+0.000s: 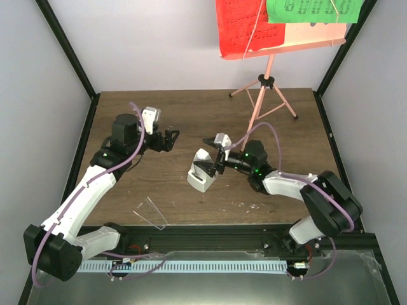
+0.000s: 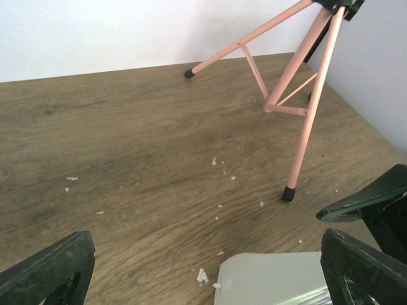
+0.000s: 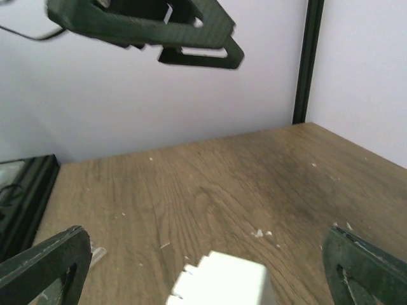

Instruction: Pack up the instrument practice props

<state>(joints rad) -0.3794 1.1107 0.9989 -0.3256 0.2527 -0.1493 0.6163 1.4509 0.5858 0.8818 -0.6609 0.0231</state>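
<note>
Both pincers are spread open and hold nothing. My right pincer sits mid-frame in the top view with the metronome low between its fingers. In the right wrist view, the white body pokes up at the bottom centre with clear wood on either side, touching neither finger. My left pincer hovers just left of it, pointed toward it, and the two tips are near each other.

The cover lies flat at the lower left of centre, close to the black rail along the near edge of the desk.

The stand rises at the upper right. Its feet are spread out: one near the far edge, one toward the right edge, and one in mid-desk just behind my right pincer. The red page and green page are on top and run out of frame.

Bare wood stretches open from the pincers back to the far wall and across to the left edge. The left wrist view shows free floor between my fingers and the nearest stand foot.
</note>
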